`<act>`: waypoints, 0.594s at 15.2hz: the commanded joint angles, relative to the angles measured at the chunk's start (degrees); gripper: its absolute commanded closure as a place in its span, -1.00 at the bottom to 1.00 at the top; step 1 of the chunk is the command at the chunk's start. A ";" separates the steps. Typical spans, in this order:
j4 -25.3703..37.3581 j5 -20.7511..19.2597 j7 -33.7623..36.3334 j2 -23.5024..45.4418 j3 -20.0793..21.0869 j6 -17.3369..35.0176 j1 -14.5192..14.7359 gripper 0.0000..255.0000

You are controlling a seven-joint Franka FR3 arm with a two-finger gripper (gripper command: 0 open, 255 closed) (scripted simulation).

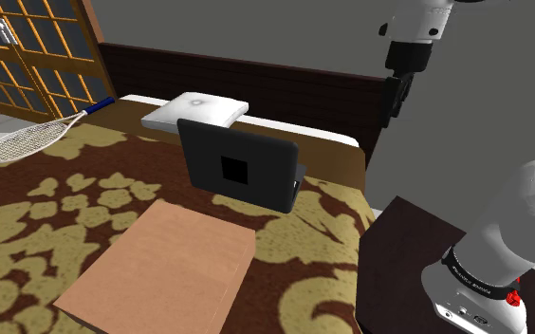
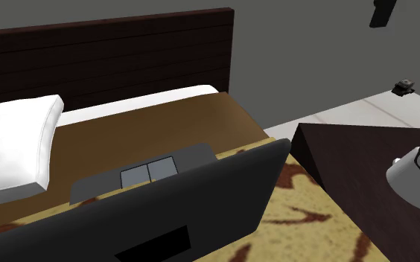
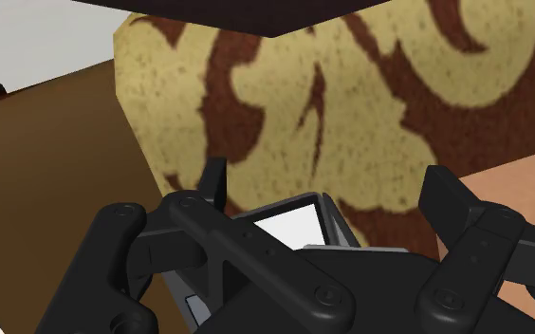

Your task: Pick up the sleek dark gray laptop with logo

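Observation:
The dark grey laptop (image 1: 240, 168) stands open on the patterned bedspread, its lid back with a black square logo facing the shoulder camera. In the second exterior view the lid (image 2: 201, 208) is close up and the base with its touchpad (image 2: 149, 173) lies behind it. My black gripper (image 1: 390, 114) hangs high above the bed's corner, to the shoulder view's right of the laptop and well apart from it. In the wrist view the fingers (image 3: 216, 182) stand apart with nothing held. The laptop's white screen (image 3: 289, 223) shows far below between them. The gripper (image 2: 409, 18) also shows open at the top right.
A white pillow (image 1: 196, 111) lies behind the laptop by the dark headboard (image 1: 256, 81). A racket (image 1: 38, 138) rests at the bed's far left and a flat brown board (image 1: 161, 270) in front. My stand sits on a dark nightstand (image 1: 417, 247) beside the bed.

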 commanded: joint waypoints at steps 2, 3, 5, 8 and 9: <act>0.81 0.33 -0.08 2.04 0.38 1.41 0.42 -1.00; 1.68 0.64 -0.17 4.09 0.76 2.75 0.82 -1.00; 3.64 1.20 -0.34 8.21 1.51 5.26 1.59 -1.00; 7.09 1.86 -0.58 14.40 2.61 8.55 2.65 -1.00; 8.37 2.03 -0.65 16.46 2.98 9.52 2.97 -1.00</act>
